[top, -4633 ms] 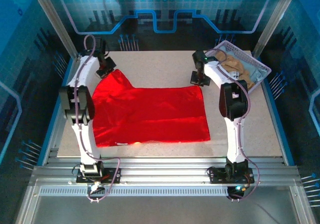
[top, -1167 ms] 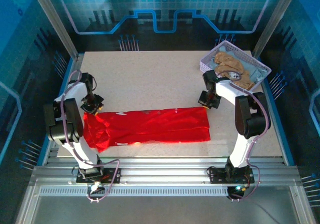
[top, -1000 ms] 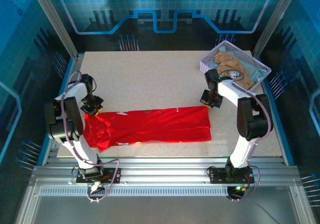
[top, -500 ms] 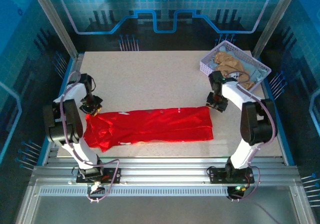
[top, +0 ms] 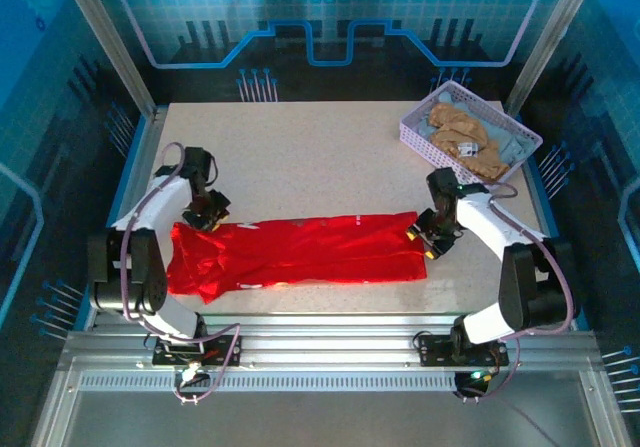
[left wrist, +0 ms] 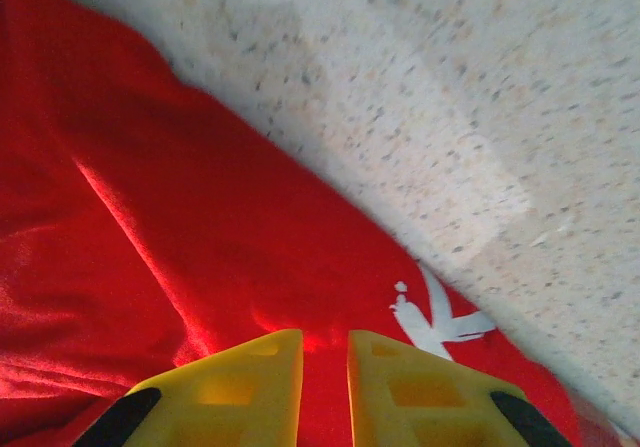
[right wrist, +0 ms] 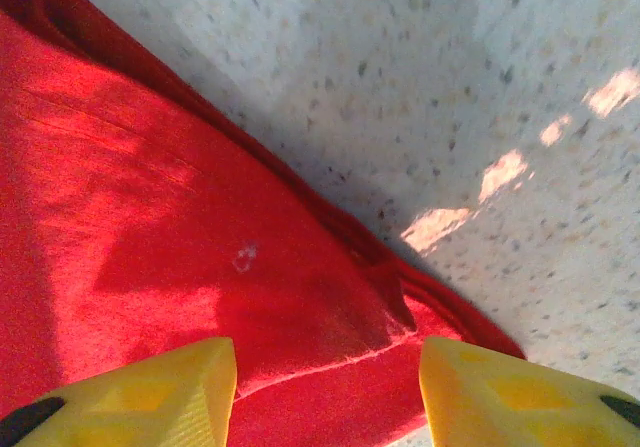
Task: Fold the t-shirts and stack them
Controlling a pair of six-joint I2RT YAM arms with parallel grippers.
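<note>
The red t-shirt (top: 300, 252) lies as a long folded band near the front edge of the table (top: 320, 157). Soft, light and limp, it looks best pinched at its corners. The left gripper (top: 207, 214), arm bent outward, sits at the far-left corner with jaws nearly together, grasp unclear. The right gripper (top: 428, 239) hangs spread open over the far-right corner.

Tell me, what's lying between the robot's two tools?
The red t-shirt. In the top view it lies folded into a long band across the table, running from the left tool to the right tool.
</note>
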